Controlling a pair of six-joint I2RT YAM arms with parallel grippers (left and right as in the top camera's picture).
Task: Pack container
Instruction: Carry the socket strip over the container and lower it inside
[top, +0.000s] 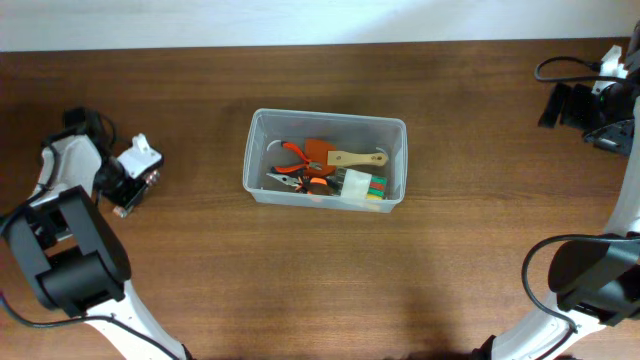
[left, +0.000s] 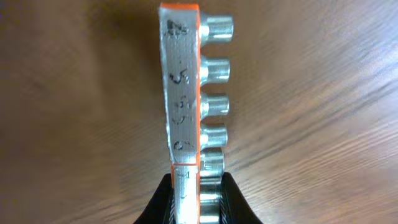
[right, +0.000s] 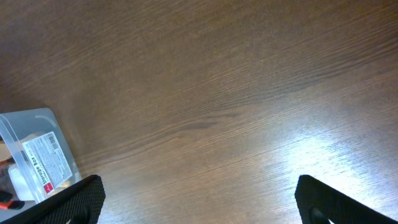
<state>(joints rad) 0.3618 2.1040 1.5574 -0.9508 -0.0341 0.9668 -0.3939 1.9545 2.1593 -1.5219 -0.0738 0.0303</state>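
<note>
The container (top: 257, 150) is a clear plastic bin at the table's middle; a corner of it shows in the right wrist view (right: 37, 134). Inside lie orange-handled pliers (top: 298, 155), a wooden-handled tool (top: 355, 158) and a white box with coloured bits (top: 366, 189). My left gripper (left: 196, 205) is shut on a socket rail (left: 184, 93), an orange-edged strip with several metal sockets, held above the wood at the far left; it also shows in the overhead view (top: 138, 178). My right gripper (right: 199, 202) is open and empty at the far right.
My right gripper and its black cable (top: 565, 66) are above the table's back right corner. The arm bases stand at the front left (top: 70, 255) and front right (top: 590, 275).
</note>
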